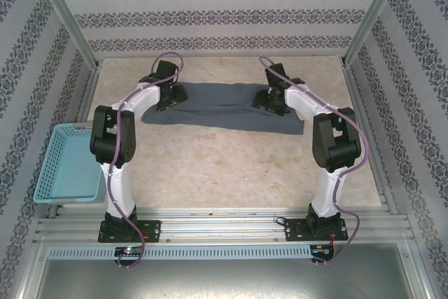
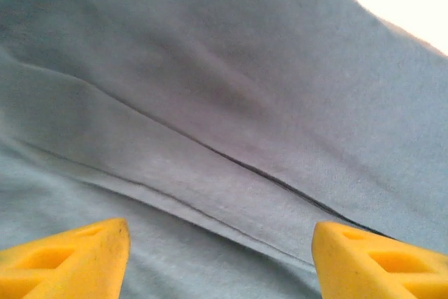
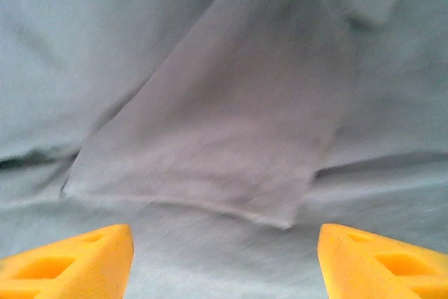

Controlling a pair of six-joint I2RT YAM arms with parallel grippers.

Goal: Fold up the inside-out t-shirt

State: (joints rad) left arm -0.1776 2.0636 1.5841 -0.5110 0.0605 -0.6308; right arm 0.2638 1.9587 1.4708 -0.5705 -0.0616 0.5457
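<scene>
– Far left of the table (image 1: 231, 173): light-blue mesh basket (image 1: 70, 166), well apart from the work. Left gripper (image 1: 165, 90) low over the left end of the inside-out t-shirt (image 1: 217, 106), jaws spread wide, nothing between them.

– Where does the shirt lie?

– Far middle of the table, flat, a wide dark band running left to right. Left wrist view: a layered hem line (image 2: 231, 162) crosses diagonally, with the yellow fingertips (image 2: 70, 260) on either side of it.

– Best grip there?

– My judgement: come down astride that edge and pinch every layer, or the under layer gets left behind. Right gripper (image 1: 271, 99) low over the right part, jaws likewise released and empty. Its fingertips (image 3: 70, 260) flank a loose flap (image 3: 231, 124), maybe a sleeve. Cannot tell whether either gripper touches cloth.

– Room?

– Bare table toward the arm bases (image 1: 129, 229), good for drawing a fold nearward. Little room behind, because the far wall (image 1: 224, 29) is near the shirt's far edge. Right end stops short of the side frame (image 1: 373, 138). Lift both ends level and together, so the band doesn't skew.
</scene>
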